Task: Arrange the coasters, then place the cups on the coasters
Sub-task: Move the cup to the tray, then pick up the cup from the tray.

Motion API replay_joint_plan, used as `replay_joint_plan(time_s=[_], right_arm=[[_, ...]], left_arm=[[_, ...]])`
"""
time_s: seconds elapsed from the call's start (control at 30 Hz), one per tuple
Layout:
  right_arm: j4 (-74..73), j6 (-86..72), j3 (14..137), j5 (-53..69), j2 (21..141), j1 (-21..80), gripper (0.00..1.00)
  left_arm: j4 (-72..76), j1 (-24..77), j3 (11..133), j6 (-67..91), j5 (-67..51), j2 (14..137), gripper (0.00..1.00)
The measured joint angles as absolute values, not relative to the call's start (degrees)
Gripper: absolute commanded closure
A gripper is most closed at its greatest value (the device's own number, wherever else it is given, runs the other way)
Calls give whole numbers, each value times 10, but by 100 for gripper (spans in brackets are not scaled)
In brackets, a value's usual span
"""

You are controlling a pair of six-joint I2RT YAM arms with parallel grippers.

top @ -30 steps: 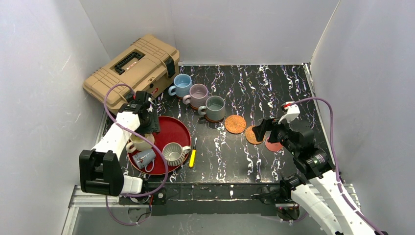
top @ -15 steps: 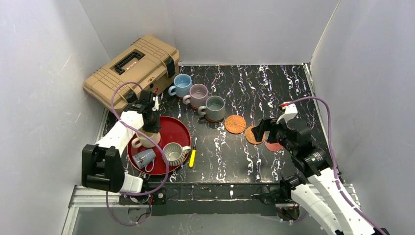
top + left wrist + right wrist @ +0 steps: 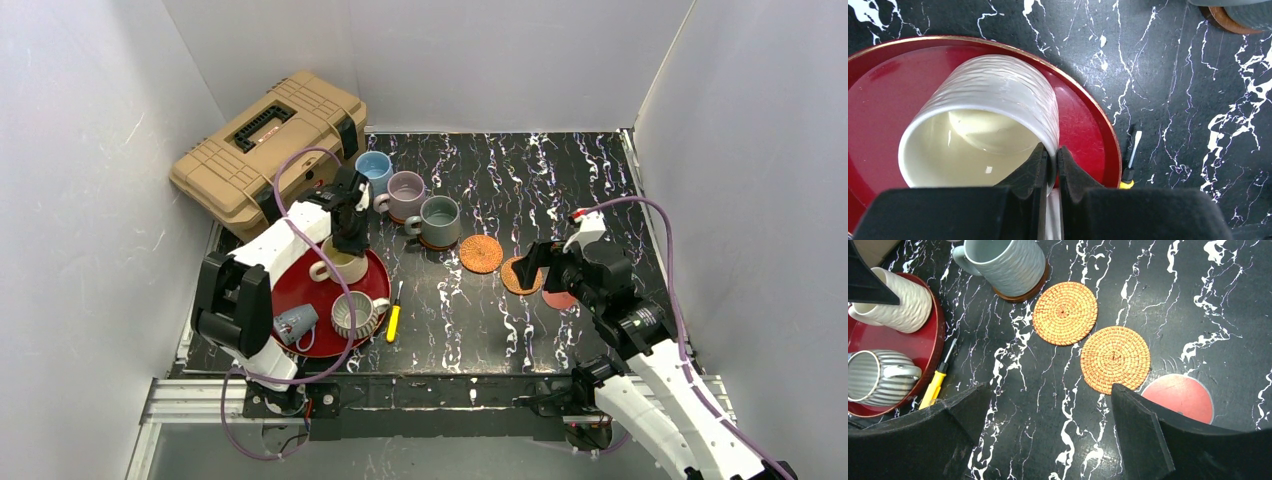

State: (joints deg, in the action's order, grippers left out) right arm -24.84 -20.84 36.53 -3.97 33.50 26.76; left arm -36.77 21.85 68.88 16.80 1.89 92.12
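Note:
My left gripper (image 3: 1052,150) is shut on the rim of the cream-yellow cup (image 3: 993,100), one finger inside and one outside. The cup (image 3: 340,265) hangs tilted over the back of the large red tray (image 3: 375,275). The ribbed grey-white cup (image 3: 355,313) and a small pale grey cup (image 3: 293,325) lie on the tray. Light blue (image 3: 375,170), mauve (image 3: 406,192) and grey-green (image 3: 440,220) cups stand in a row, the grey-green one on a dark brown coaster (image 3: 1020,292). Two woven coasters (image 3: 1065,312) (image 3: 1115,359) and a flat red coaster (image 3: 1180,397) lie under my open, empty right gripper (image 3: 1048,390).
A tan toolbox (image 3: 265,140) sits at the back left, close behind the left arm. A yellow-handled screwdriver (image 3: 394,318) lies just right of the tray. White walls close in the black marbled table on three sides.
My left gripper shut on the cream-yellow cup's rim and carried it right and back over the tray. The right arm has hardly moved.

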Motion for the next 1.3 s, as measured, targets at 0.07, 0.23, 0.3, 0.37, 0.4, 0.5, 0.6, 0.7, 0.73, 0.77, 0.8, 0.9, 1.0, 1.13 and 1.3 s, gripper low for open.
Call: replay_joint_plan(time_s=[0.07,0.23,0.3,0.37,0.4,0.5,0.6,0.7,0.73,0.77,0.8,0.9,1.0,1.13,1.3], right_arm=[[-248,-210,365,-39,335,268,2],[-245,-213,365,-39,339,268,2],[-243,-214,365,-39,342,268,2],[-242,-215,365,-39,345,268,1],[-242,-215,365,-39,347,268,2],[-241,-217,365,-39,354,268,2],[-241,-219,365,-38,363,268,2],[-239,-224,365,-36,370,268,2],[-238,-225,365,-34,371,268,1],[-237,-227,365,-32,372,268,2],[-236,-228,365,-31,373,268,1],[-232,-236,365,-27,376,268,2],[-225,-242,365,-23,379,268,1],[-223,-248,365,-20,382,268,2],[-221,-256,365,-15,384,268,2]], left_arm=[[-371,223,691,169,20,927,85],[-389,225,698,165,22,927,56],[-395,225,699,162,23,920,47],[-403,225,700,159,23,905,40],[-408,225,700,156,21,893,37],[-421,225,704,147,19,849,32],[-431,221,712,130,22,800,33],[-436,203,715,110,21,769,35],[-437,194,715,106,19,767,35],[-437,181,714,101,18,767,35],[-435,166,712,97,12,770,36],[-423,131,699,93,-12,785,39],[-411,111,692,95,-39,812,42],[-393,107,689,91,-53,850,53],[-388,99,688,85,-45,895,55]])
